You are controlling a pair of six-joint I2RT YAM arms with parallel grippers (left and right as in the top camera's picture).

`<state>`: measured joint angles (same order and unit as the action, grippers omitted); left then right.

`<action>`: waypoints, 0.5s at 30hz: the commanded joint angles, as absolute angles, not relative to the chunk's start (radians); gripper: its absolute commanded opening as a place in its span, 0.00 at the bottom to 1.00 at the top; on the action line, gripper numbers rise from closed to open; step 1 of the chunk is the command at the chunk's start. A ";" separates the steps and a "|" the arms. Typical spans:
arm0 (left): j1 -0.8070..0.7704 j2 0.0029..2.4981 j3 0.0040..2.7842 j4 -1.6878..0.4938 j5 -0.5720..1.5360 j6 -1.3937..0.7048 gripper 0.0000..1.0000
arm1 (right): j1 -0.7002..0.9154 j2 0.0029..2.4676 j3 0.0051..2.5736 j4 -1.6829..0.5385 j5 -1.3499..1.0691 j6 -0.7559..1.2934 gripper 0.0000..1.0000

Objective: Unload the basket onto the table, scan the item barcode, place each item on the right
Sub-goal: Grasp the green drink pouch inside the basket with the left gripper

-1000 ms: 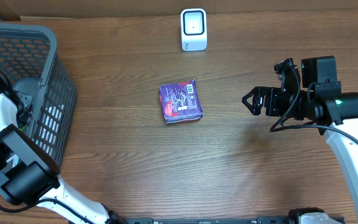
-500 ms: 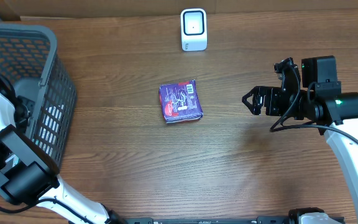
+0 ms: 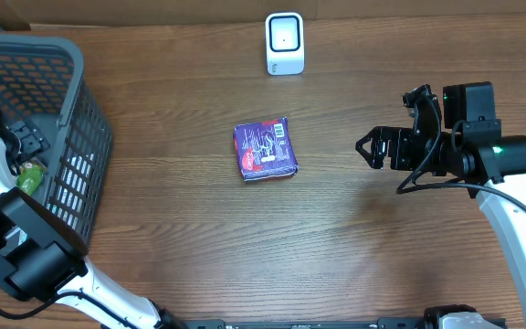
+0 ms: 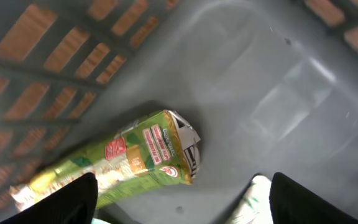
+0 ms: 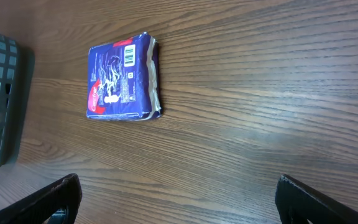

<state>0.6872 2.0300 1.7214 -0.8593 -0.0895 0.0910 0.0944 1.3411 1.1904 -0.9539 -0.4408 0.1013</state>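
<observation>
Left claw (image 4: 182,190): inside the grey basket (image 3: 73,87) at the left edge of the table (image 3: 336,256), pointing down at the basket floor. Its two fingers (image 4: 73,199) stand spread wide at the lower corners of the wrist view and pinch nothing. A green packet (image 4: 126,155) lies flat on the basket floor below the claw, its printed end turned toward the gap between the fingers. The other end of the packet runs behind one finger, and whether they touch there cannot be told. In the overhead view only a small green patch of it shows beside the white arm.

Right claw (image 3: 367,149): held over bare wood at the right of the table, pointing toward the centre. Its fingers are spread wide, with nothing between them and nothing touched.

Item for scanning: a purple packet (image 3: 266,149) lies flat on the table near the centre, between the basket and the right claw and well apart from both claws. Its barcode (image 5: 129,55) faces up, a small white panel at the corner nearest the scanner.

Scanner (image 3: 284,43): white, upright at the far edge of the table, its window facing the table, apart from the purple packet
</observation>
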 commanded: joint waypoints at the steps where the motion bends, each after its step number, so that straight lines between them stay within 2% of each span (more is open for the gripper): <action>1: 0.680 2.031 1.736 -0.846 -0.082 0.308 0.81 | 0.103 1.338 1.200 -0.949 -0.447 0.104 1.00; 5: 0.680 2.031 1.736 -0.825 -0.085 0.412 0.82 | 0.103 1.338 1.199 -0.950 -0.447 0.104 1.00; 10: 0.680 2.031 1.736 -0.795 -0.085 0.535 0.90 | 0.103 1.338 1.199 -0.957 -0.447 0.104 1.00; 15: 0.680 2.031 1.736 -0.772 -0.087 0.625 0.92 | 0.103 1.338 1.199 -0.957 -0.447 0.104 1.00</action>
<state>0.6872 2.0300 1.7214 -0.7788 -0.0902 0.5106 0.0944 1.3411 1.1904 -0.9611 -0.4408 0.1020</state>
